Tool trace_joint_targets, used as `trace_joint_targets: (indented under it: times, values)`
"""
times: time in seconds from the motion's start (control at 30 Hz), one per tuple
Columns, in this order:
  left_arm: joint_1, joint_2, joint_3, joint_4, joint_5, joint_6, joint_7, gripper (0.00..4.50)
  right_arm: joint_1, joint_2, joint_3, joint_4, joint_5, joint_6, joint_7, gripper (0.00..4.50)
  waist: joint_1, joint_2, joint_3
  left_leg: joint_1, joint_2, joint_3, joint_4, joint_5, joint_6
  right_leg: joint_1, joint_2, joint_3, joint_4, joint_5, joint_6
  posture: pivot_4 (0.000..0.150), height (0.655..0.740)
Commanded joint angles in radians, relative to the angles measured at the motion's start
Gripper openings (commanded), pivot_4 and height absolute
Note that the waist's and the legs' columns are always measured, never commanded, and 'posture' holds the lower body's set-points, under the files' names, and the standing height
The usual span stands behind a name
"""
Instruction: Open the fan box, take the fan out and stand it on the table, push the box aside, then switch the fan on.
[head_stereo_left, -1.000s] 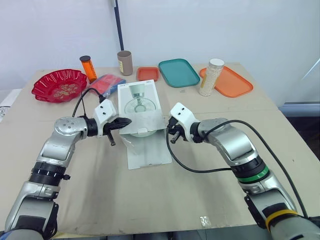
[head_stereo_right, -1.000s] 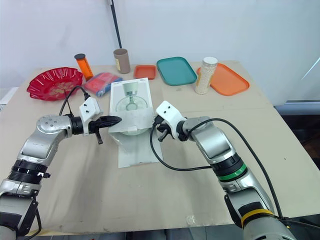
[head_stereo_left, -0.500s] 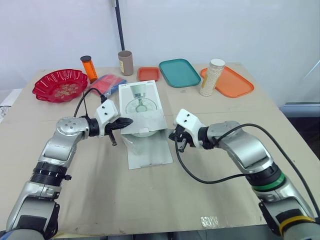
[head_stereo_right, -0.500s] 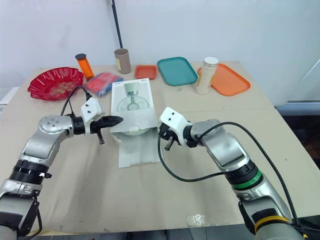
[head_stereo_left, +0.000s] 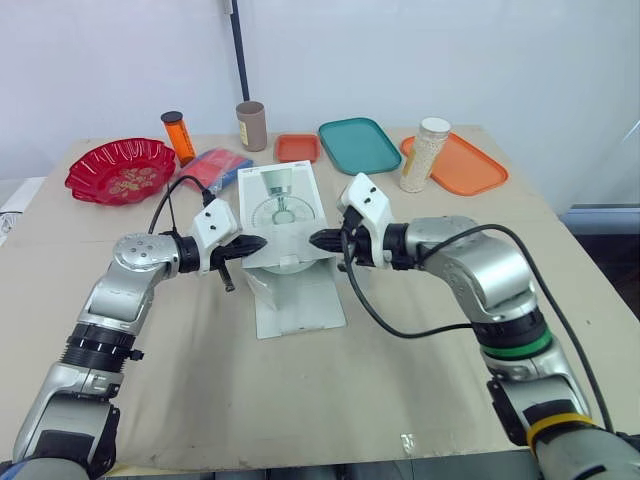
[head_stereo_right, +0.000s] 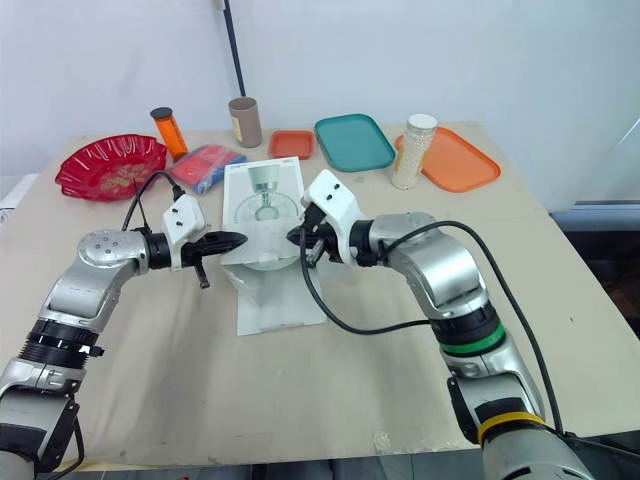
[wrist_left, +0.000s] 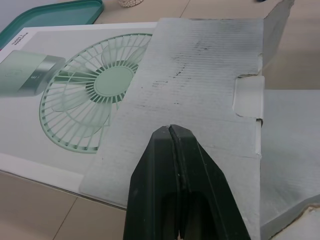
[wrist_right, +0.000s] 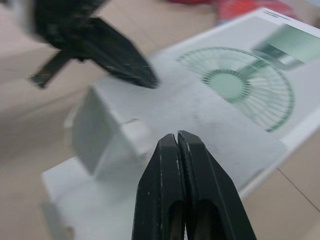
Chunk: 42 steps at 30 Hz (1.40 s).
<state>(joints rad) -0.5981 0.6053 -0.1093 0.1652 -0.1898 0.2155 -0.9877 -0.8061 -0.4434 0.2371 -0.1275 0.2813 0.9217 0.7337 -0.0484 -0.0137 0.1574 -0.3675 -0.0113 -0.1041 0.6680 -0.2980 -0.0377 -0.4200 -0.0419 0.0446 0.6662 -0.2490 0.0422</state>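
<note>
The white fan box (head_stereo_left: 280, 205), printed with a green fan, lies flat mid-table. One grey flap (wrist_left: 200, 75) is folded back over its top, and another flap (head_stereo_left: 298, 298) lies on the table towards me. My left gripper (head_stereo_left: 258, 242) is shut, its tip at the box's left edge by the folded flap, with nothing between its fingers (wrist_left: 172, 145). My right gripper (head_stereo_left: 316, 240) is also shut, its tip above the box's right part, over the same flap. In the right wrist view its fingers (wrist_right: 177, 150) point over the flap, with the left gripper (wrist_right: 117, 57) beyond.
Along the far edge stand a red bowl (head_stereo_left: 119, 170), an orange bottle (head_stereo_left: 177, 136), a red-and-blue packet (head_stereo_left: 215, 166), a brown cup (head_stereo_left: 250, 125), a small orange tray (head_stereo_left: 296, 147), a teal tray (head_stereo_left: 358, 144), and a grain jar (head_stereo_left: 424, 154) by an orange tray (head_stereo_left: 470, 165).
My right gripper dipped towards me off the box, then swung back up and left over the box's right part. The left gripper has stayed at the left edge.
</note>
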Motion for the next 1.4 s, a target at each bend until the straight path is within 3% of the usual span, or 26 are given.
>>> trace_joint_targets:
  times: [0.03, 0.3, 0.6, 1.17, 1.4]
  values:
    - [0.029, 0.016, -0.011, 0.002, 0.022, 0.025, -0.003, 0.00, -0.015, 0.021, 0.021, 0.040, -0.038, -0.056, -0.024, 0.05, 0.000, 0.000, 0.000, 0.000, 0.000, 0.000, 0.000, 0.000, 0.000, 0.000, 0.000, 0.000, 0.000, 0.000, 0.000, 0.150, 0.7400]
    - [0.002, -0.003, 0.023, -0.112, -0.055, 0.109, -0.012, 0.00, 0.005, 0.023, 0.054, 0.086, -0.086, -0.100, -0.029, 0.05, -0.001, 0.000, 0.000, -0.001, 0.000, 0.001, 0.000, 0.000, 0.000, -0.001, 0.000, 0.000, 0.000, 0.000, 0.000, 0.150, 0.7400]
    - [0.075, 0.053, -0.061, -0.265, -0.045, 0.133, -0.109, 0.00, 0.024, 0.035, 0.056, 0.093, -0.094, -0.103, -0.042, 0.05, -0.001, 0.000, 0.000, -0.002, 0.000, 0.001, 0.000, 0.000, 0.000, -0.002, 0.000, 0.001, 0.000, 0.000, 0.000, 0.150, 0.7400]
    - [0.141, 0.265, -0.017, -0.220, 0.031, 0.043, -0.183, 0.00, 0.025, 0.057, 0.061, 0.099, -0.103, -0.122, -0.045, 0.05, -0.003, 0.000, 0.000, -0.001, 0.001, 0.001, -0.001, 0.000, 0.000, -0.002, 0.001, 0.001, 0.000, 0.000, 0.000, 0.150, 0.7400]
    - [0.110, 0.163, -0.008, -0.127, 0.031, 0.023, -0.093, 0.00, 0.025, 0.054, 0.061, 0.100, -0.107, -0.124, -0.039, 0.05, -0.002, 0.000, 0.000, -0.002, 0.001, 0.001, 0.000, 0.000, 0.001, -0.002, 0.001, 0.001, 0.000, 0.000, 0.000, 0.150, 0.7400]
